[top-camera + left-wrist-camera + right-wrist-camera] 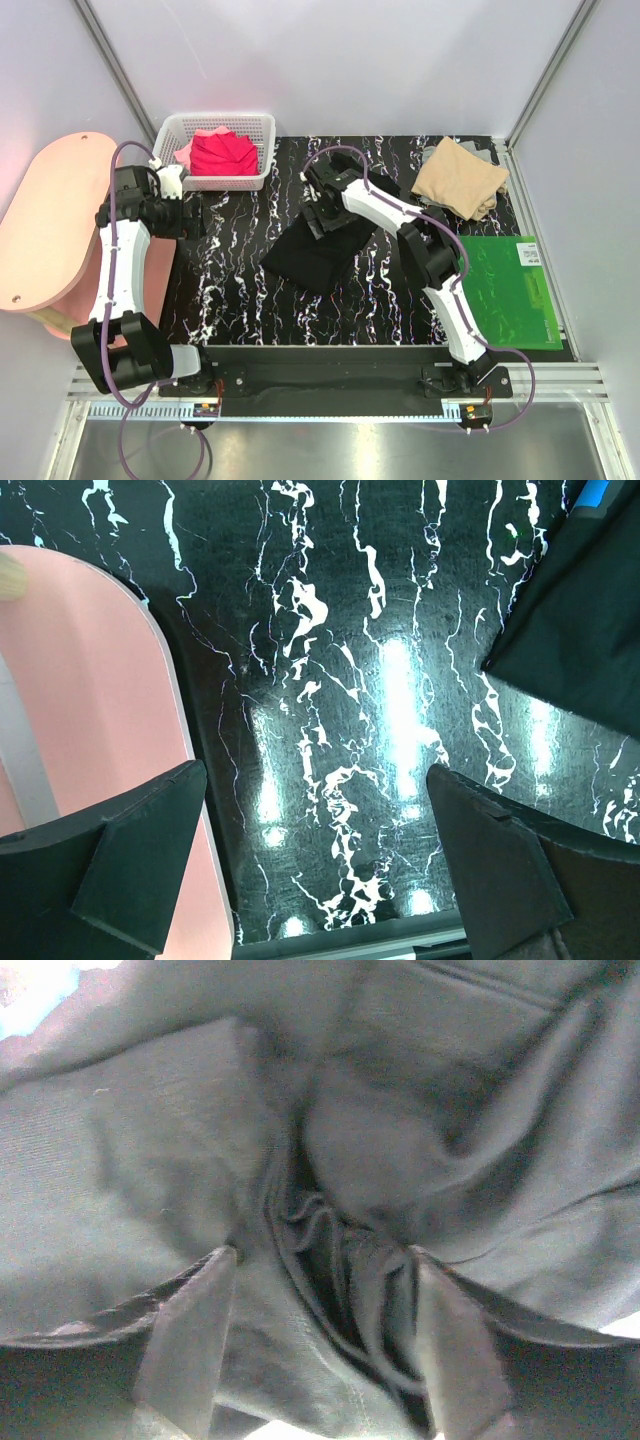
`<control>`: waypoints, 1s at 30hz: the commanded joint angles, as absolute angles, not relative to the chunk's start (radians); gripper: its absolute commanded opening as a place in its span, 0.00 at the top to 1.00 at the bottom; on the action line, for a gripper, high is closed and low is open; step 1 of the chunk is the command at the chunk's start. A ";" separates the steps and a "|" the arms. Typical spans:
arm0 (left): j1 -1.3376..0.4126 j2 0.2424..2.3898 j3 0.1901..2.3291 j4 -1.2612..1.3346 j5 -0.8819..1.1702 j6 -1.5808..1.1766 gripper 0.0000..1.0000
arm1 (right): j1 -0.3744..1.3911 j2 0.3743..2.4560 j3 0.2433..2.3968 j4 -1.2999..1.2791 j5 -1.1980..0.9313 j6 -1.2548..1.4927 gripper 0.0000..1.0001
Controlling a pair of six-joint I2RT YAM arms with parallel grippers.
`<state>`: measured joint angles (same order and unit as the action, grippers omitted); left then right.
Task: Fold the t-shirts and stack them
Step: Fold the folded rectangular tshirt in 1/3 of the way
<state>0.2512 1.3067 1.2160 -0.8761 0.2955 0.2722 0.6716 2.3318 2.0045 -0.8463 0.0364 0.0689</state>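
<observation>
The black t-shirt point(320, 250) lies crumpled in the middle of the black marble table point(250, 280). My right gripper point(322, 198) is down on its far edge. In the right wrist view its jaws point(320, 1330) stand apart, with bunched folds of the black shirt point(150, 1160) between them. A tan t-shirt point(460, 178) lies folded at the far right. A red t-shirt point(222, 155) and a pink one point(185, 152) sit in the basket. My left gripper point(187, 215) is open and empty over the bare table point(315, 850). A corner of the black shirt point(580, 620) shows to its right.
The white mesh basket point(215, 183) stands at the far left. A green board point(510, 290) lies flat at the right. A pink oval side table point(45, 220) adjoins the left edge, and it also shows in the left wrist view point(90, 700).
</observation>
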 commanded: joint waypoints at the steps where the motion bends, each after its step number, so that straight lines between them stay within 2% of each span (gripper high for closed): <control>1: 0.255 1.289 1.204 -0.861 0.328 0.293 0.01 | 0.666 2.315 2.069 -0.842 0.155 0.080 0.05; 3: 0.256 1.290 1.201 -0.861 0.331 0.293 0.01 | 0.666 2.274 2.112 -0.856 0.198 0.086 0.00; 10: 0.256 1.284 1.198 -0.865 0.331 0.298 0.01 | 0.684 2.157 2.338 -0.977 0.475 0.121 0.00; 12: 0.255 1.284 1.198 -0.867 0.325 0.299 0.01 | 0.690 2.110 2.387 -1.012 0.450 0.165 0.00; 15: 0.255 1.289 1.198 -0.867 0.333 0.293 0.01 | 0.690 2.027 2.288 -1.009 0.099 0.257 0.00; 16: 0.255 1.290 1.198 -0.865 0.336 0.293 0.01 | 0.692 2.010 2.243 -0.979 -0.078 0.315 0.00; 18: 0.255 1.293 1.192 -0.867 0.354 0.290 0.01 | 0.692 1.958 2.050 -0.909 -0.242 0.366 0.02; 19: 0.253 1.293 1.189 -0.868 0.359 0.290 0.01 | 0.693 1.938 1.967 -0.784 -0.347 0.438 0.02; 20: 0.238 1.295 1.186 -0.870 0.354 0.291 0.01 | 0.693 1.892 1.792 -0.700 -0.389 0.474 0.03; 23: 0.180 1.299 1.170 -0.867 0.305 0.291 0.01 | 0.692 1.865 1.576 -0.476 -0.532 0.564 0.04; 27: 0.135 1.305 1.169 -0.864 0.279 0.282 0.01 | 0.692 1.907 1.454 -0.223 -0.734 0.655 0.04; 30: 0.127 1.302 1.170 -0.864 0.279 0.288 0.01 | 0.687 1.973 1.457 -0.184 -0.808 0.673 0.04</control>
<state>0.1349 1.3067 1.1671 -0.8886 0.2924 0.2874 0.6891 1.9438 1.4441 -0.4282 -0.5720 0.5785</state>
